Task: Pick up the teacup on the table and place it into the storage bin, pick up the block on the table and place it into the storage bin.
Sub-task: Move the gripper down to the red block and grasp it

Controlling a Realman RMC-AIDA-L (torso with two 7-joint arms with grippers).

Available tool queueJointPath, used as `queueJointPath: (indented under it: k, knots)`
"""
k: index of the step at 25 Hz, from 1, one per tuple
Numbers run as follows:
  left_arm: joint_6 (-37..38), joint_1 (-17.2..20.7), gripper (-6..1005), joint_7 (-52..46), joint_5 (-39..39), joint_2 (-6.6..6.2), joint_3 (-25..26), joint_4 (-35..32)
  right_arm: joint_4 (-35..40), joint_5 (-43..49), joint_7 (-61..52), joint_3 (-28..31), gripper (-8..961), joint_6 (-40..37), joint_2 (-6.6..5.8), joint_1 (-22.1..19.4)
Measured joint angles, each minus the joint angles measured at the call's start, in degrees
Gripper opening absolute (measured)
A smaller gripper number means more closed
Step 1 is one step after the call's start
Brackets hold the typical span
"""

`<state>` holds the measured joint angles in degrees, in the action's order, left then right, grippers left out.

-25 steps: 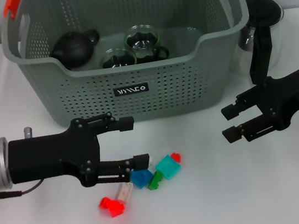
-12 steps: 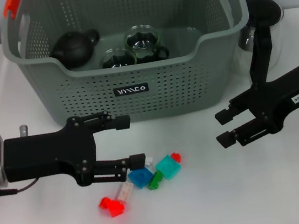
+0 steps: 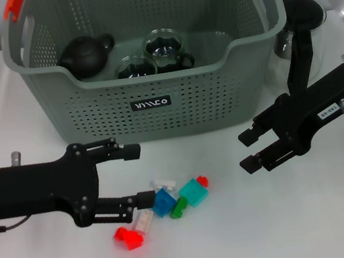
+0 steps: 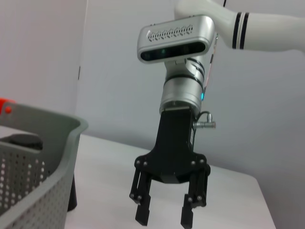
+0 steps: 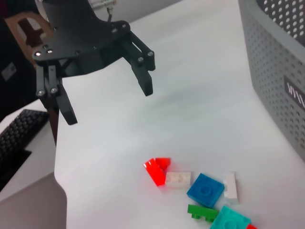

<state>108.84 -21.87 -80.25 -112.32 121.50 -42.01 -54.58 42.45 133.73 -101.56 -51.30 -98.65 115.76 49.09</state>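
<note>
Near the table's [image 3: 339,221] front edge, the blocks [image 3: 170,206] are seen beside the left gripper [image 3: 137,175], its jaws spread and empty. The right gripper [image 3: 247,150], likewise spread, is held well apart. Only the head view shows teacups [image 3: 164,50] inside the storage bin [image 3: 149,100].

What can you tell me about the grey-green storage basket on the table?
The large grey-green perforated plastic storage basket stands upright on the white table, behind the scattered coloured toy blocks. It has orange-red corner tabs and a small black label with white letters on its front wall. Inside lie a dark teapot and two glass teacups. Neither gripper touches it.
</note>
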Motion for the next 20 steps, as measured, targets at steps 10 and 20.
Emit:
queueJointPath:
  k: [10,20]
  knots:
    - [0.29,0.75,846,-0.34,-1.75,-0.30,1.37,0.00,0.46,0.93,-3.20,-7.37,646,3.09,1.79,3.14]
    - [0.94,0.86,847,-0.34,-4.03,-0.39,2.12,-0.05,0.62,0.92,-6.80,-16.83,644,7.43,3.92,6.50]
